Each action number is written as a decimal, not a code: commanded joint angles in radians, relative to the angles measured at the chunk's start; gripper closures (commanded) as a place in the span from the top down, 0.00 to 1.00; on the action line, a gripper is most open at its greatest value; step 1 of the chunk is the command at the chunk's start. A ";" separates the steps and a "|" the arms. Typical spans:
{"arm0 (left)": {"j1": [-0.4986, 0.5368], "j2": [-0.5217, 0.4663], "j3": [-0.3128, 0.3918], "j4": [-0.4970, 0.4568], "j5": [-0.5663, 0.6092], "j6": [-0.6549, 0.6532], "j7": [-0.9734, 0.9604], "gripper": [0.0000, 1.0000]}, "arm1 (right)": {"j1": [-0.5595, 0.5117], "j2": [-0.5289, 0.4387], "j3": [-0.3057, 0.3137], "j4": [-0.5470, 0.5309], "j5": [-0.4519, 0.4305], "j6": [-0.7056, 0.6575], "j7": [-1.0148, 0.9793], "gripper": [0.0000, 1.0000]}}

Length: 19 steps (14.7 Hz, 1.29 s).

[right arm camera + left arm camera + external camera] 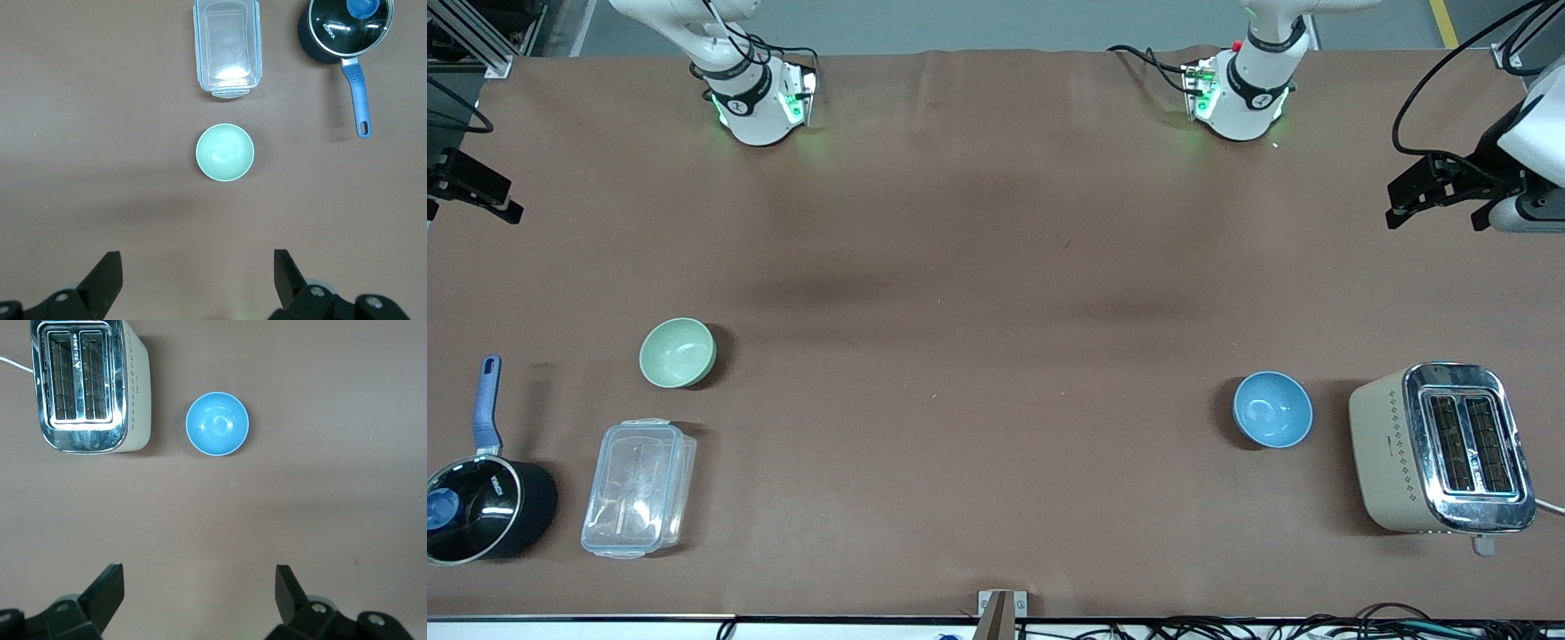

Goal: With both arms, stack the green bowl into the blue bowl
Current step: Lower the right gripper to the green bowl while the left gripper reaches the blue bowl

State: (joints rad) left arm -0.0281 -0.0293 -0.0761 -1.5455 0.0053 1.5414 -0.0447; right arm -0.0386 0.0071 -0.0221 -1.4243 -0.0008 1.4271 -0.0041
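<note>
The green bowl (pixel 678 353) sits upright and empty on the brown table toward the right arm's end; it also shows in the right wrist view (pixel 225 152). The blue bowl (pixel 1272 409) sits upright and empty toward the left arm's end, beside a toaster; it also shows in the left wrist view (pixel 217 424). My left gripper (pixel 1398 203) (pixel 200 577) hangs high over bare cloth, open and empty, apart from the blue bowl. My right gripper (pixel 509 203) (pixel 198 263) hangs high over bare cloth, open and empty, apart from the green bowl.
A beige and chrome toaster (pixel 1440 449) stands beside the blue bowl at the left arm's end. A clear lidded container (pixel 639 487) and a black saucepan with a blue handle (pixel 480 507) lie nearer the front camera than the green bowl.
</note>
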 commanded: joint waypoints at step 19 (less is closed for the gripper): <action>-0.009 0.353 0.001 -0.060 0.062 0.326 -0.015 1.00 | -0.092 -0.018 -0.004 -0.391 -0.011 0.287 -0.148 1.00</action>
State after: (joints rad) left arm -0.0312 0.3012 -0.0754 -1.5610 0.0401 1.7806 -0.0416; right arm -0.1112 0.0156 -0.0348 -1.6144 -0.0016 1.5534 -0.1339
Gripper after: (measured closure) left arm 0.000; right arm 0.000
